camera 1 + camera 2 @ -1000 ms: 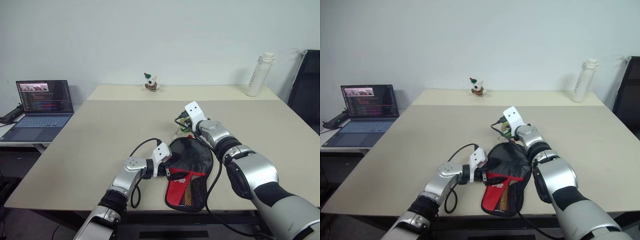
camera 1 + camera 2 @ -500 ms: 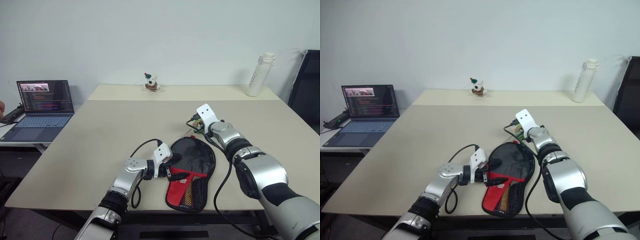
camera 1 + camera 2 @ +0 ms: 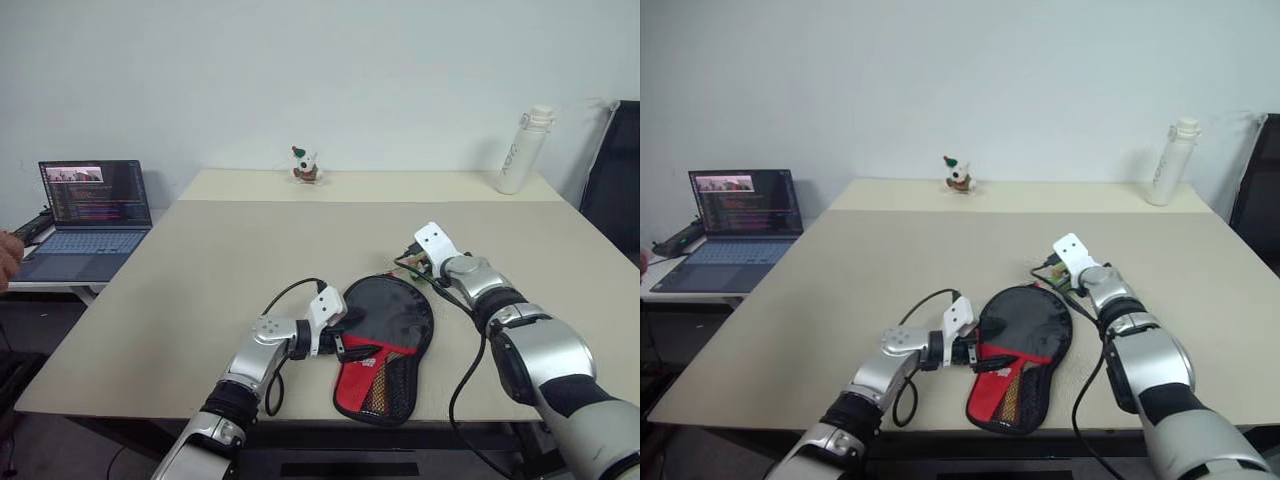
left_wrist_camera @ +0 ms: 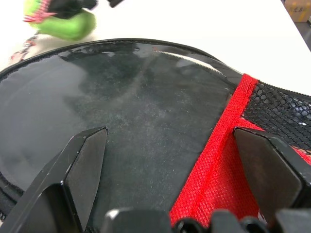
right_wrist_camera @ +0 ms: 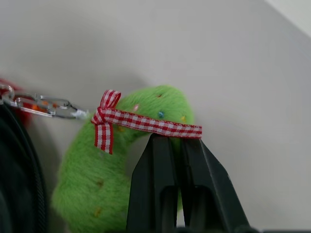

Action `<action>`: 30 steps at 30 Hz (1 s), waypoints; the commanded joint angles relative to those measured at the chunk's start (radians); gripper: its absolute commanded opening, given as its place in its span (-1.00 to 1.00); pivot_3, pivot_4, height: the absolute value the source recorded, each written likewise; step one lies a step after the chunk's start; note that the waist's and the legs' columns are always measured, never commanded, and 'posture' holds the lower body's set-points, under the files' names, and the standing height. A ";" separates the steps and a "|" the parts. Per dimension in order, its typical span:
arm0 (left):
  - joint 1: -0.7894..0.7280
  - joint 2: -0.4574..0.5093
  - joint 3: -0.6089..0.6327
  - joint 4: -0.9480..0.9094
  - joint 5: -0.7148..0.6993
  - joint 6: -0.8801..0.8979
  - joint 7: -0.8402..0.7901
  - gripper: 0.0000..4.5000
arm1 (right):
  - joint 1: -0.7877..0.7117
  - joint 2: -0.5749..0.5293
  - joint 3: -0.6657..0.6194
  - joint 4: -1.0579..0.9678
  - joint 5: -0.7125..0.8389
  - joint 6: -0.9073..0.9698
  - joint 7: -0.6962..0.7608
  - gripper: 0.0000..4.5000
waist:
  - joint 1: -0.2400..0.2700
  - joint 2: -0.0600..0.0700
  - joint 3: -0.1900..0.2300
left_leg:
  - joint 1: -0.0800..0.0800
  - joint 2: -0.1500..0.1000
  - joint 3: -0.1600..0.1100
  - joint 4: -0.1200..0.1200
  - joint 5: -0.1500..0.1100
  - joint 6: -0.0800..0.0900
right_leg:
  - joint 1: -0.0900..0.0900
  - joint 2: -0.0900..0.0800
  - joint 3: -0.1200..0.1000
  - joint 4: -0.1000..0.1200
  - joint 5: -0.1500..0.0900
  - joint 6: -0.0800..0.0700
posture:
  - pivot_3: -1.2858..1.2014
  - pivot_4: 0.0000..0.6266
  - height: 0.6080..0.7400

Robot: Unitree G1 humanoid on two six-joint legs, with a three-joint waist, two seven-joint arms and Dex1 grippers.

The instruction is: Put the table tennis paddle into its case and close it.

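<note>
- The case (image 3: 387, 340) lies flat near the table's (image 3: 200, 260) front edge, its round black end pointing away from that edge and its red mesh end nearest it.
- The left gripper (image 4: 170, 170), jaws spread wide and grasping nothing, straddles the case's black-red seam.
- The right wrist view shows the right gripper (image 5: 177, 145) clenched on a green plush charm (image 5: 121, 165) with a checked ribbon, clipped to the case's far edge.
- Paddle: cannot tell where.
</note>
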 commanded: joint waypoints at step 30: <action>-0.042 -0.068 -0.072 0.184 0.061 -0.039 -0.042 1.00 | 0.797 -0.544 0.030 -1.588 0.371 0.793 0.791 -0.98 | 0.043 0.008 -0.005 | -0.002 -0.002 -0.002 0.003 0.000 0.000 | 0.002 -0.005 -0.002 -0.002 -0.006 0.010 | 0.03 -0.52 1.00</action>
